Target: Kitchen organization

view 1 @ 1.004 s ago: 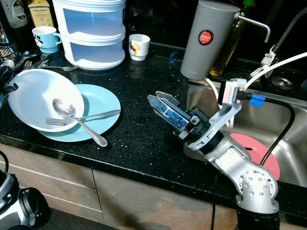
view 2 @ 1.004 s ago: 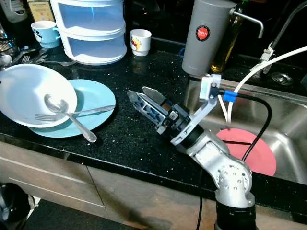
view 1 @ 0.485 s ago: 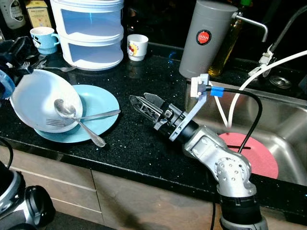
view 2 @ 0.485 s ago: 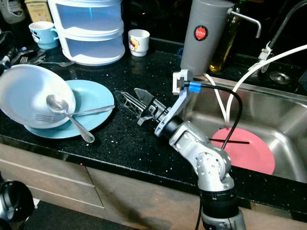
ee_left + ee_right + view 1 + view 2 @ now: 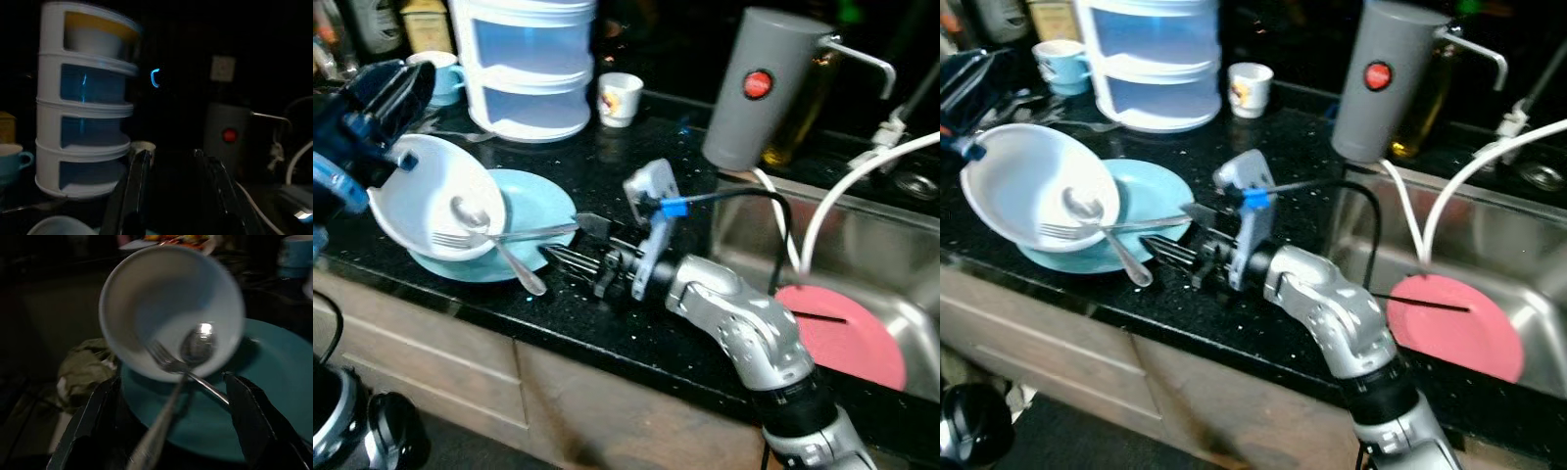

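spoon (image 5: pixel 494 250) and fork (image 5: pixel 499 236) lie between the spread right claw (image 5: pixel 570 243) fingers.

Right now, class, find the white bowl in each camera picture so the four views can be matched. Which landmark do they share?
Left eye view: white bowl at left, tilted on the blue plate.
Right eye view: at left, fork and spoon resting in it.
Left wrist view: just a rim at the bottom edge.
Right wrist view: upper centre, between the right gripper fingers.
Shared landmark: the bowl itself.
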You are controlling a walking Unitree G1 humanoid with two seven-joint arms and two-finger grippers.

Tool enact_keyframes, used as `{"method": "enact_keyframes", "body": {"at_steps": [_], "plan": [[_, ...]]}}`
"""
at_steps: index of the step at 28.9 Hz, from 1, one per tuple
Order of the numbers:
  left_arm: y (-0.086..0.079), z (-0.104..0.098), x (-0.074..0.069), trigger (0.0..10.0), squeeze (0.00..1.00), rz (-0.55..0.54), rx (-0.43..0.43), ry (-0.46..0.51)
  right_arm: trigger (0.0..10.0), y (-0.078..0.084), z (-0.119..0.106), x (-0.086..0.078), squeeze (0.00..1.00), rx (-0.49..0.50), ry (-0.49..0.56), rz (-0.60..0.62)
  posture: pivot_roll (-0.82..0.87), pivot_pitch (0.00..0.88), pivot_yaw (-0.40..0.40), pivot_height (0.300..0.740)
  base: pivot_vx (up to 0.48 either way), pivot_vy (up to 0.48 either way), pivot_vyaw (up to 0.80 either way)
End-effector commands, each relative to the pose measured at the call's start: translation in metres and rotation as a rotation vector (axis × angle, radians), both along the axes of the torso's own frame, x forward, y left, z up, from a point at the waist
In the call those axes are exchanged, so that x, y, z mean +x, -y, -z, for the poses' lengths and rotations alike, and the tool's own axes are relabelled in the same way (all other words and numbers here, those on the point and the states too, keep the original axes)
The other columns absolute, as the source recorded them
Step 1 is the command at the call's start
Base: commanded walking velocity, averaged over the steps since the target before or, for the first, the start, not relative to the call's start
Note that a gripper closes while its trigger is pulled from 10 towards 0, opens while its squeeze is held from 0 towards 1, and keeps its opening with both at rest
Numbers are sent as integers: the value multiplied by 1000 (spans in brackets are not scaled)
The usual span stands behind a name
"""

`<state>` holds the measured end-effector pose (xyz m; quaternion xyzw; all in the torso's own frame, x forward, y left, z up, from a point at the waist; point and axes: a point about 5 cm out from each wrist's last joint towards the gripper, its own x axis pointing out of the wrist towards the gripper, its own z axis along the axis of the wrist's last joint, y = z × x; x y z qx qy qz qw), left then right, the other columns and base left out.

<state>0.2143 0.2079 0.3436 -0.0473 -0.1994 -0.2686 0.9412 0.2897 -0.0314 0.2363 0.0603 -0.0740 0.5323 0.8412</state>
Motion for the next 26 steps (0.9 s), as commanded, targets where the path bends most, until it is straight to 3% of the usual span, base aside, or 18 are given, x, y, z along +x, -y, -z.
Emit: {"method": "enact_keyframes", "body": {"at_steps": [1, 2, 4, 6, 8, 12, 19, 26], "plan": [[18, 9, -9, 10000, 0, 141, 64, -7, 10000, -4, -1, 3, 0, -21, 40, -18, 193, 0, -93, 740, 0, 0, 788], [18, 9, -9, 10000, 0, 141, 64, -7, 10000, -4, -1, 3, 0, -21, 40, -18, 193, 0, -93, 740, 0, 0, 788], [36, 20, -19, 10000, 0, 275, 100, -17, 10000, -7, -4, 2, 0, -36, 77, -36, 189, 0, -91, 740, 0, 0, 0], [44, 26, -24, 10000, 0, 334, 118, -26, 10000, -10, -5, -1, 0, -76, 124, -58, 185, 0, -91, 740, 0, 0, 0], [45, 31, -24, 10000, 0, 326, 136, -47, 10000, -13, -2, -7, 0, -143, 186, -86, 183, 0, -92, 740, 0, 0, 0], [36, 34, -19, 10000, 0, 236, 156, -79, 10000, -15, 3, -17, 0, -228, 189, -101, 180, 0, -94, 740, 0, 0, 0], [34, 37, -17, 10000, 0, 193, 151, -88, 10000, -7, -1, -3, 0, -348, 171, 41, 163, 0, -93, 740, 0, 0, 0], [30, 37, -13, 10000, 0, 135, 110, -63, 10000, -10, -13, -4, 0, -299, 76, 62, 151, 0, -95, 740, 0, 0, 0]]}}
